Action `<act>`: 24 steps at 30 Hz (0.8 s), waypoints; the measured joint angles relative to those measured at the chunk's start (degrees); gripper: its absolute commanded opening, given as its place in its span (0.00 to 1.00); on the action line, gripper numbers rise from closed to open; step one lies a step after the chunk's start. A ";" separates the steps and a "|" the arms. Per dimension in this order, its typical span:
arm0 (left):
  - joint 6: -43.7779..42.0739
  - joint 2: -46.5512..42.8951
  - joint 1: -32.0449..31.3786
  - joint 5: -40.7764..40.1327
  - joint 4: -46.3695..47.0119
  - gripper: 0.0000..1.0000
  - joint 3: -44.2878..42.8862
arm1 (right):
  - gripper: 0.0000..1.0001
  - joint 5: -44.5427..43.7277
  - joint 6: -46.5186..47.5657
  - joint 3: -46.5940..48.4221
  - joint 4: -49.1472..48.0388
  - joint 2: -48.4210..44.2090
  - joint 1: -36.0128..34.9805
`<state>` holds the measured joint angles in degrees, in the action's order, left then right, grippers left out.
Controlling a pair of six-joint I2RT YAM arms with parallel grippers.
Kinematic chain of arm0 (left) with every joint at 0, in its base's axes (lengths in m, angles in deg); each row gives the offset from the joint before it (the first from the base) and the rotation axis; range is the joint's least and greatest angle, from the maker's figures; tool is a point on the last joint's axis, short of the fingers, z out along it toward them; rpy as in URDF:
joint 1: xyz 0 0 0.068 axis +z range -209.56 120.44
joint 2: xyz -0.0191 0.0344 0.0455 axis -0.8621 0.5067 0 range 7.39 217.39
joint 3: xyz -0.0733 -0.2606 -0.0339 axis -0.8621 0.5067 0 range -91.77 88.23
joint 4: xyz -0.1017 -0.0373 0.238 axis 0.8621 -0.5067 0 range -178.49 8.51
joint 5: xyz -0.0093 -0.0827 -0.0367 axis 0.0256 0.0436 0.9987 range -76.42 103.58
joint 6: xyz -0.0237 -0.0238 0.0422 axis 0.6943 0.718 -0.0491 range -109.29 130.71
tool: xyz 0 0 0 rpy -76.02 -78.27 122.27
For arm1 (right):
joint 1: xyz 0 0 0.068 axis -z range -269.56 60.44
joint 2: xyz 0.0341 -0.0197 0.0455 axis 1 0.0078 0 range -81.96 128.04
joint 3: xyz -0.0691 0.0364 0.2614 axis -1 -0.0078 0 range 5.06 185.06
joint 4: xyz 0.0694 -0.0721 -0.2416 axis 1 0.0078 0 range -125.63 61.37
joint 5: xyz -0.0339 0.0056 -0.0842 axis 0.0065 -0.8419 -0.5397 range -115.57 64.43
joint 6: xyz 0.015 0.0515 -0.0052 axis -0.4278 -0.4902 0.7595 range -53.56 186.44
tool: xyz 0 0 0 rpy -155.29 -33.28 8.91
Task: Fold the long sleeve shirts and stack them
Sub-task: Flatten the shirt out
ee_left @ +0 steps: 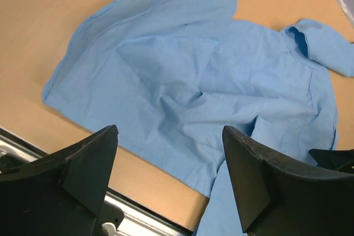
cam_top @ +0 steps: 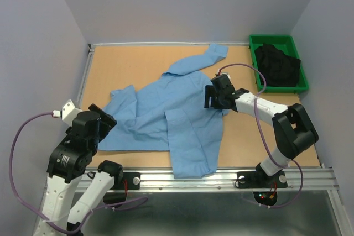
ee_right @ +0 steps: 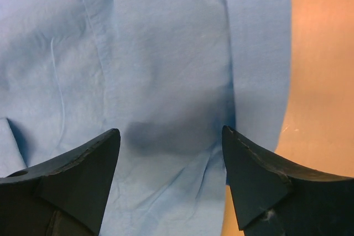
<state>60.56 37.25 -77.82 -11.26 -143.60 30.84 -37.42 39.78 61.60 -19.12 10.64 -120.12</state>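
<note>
Light blue shirt [cam_top: 171, 114] rumpled mid-table [cam_top: 110, 64], long axis from collar toward right to hem at left. Right gripper [ee_right: 171, 181] open, empty, directly over shirt's right side: nearer arm. Left gripper [ee_left: 168, 181] open, empty, at near-left edge, shirt ahead.
</note>
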 measured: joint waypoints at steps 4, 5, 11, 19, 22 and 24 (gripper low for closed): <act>-3.74 4.35 0.00 1.90 5.84 0.88 -0.42 | 0.71 0.17 0.09 2.75 0.87 0.00 1.44; -4.63 6.19 0.00 2.58 7.50 0.88 -0.31 | 0.69 0.31 0.13 3.61 0.92 0.02 1.44; -10.19 22.51 0.02 5.18 21.16 0.88 0.04 | 0.65 2.19 0.72 7.37 0.35 2.29 1.97; -15.89 40.39 0.35 5.86 36.74 0.88 1.36 | 0.65 4.79 0.24 5.79 -0.09 8.31 3.65; -17.68 45.68 1.40 5.86 39.93 0.88 0.74 | 0.65 4.70 -0.94 1.75 -0.76 6.80 4.22; -18.80 48.59 2.23 5.79 41.05 0.88 0.00 | 0.65 4.63 -2.01 -1.09 -1.64 4.46 4.72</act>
<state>41.76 85.84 -75.59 -5.47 -102.55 30.84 -32.79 37.77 60.50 -20.76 15.09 -115.40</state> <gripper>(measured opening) 0.874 0.650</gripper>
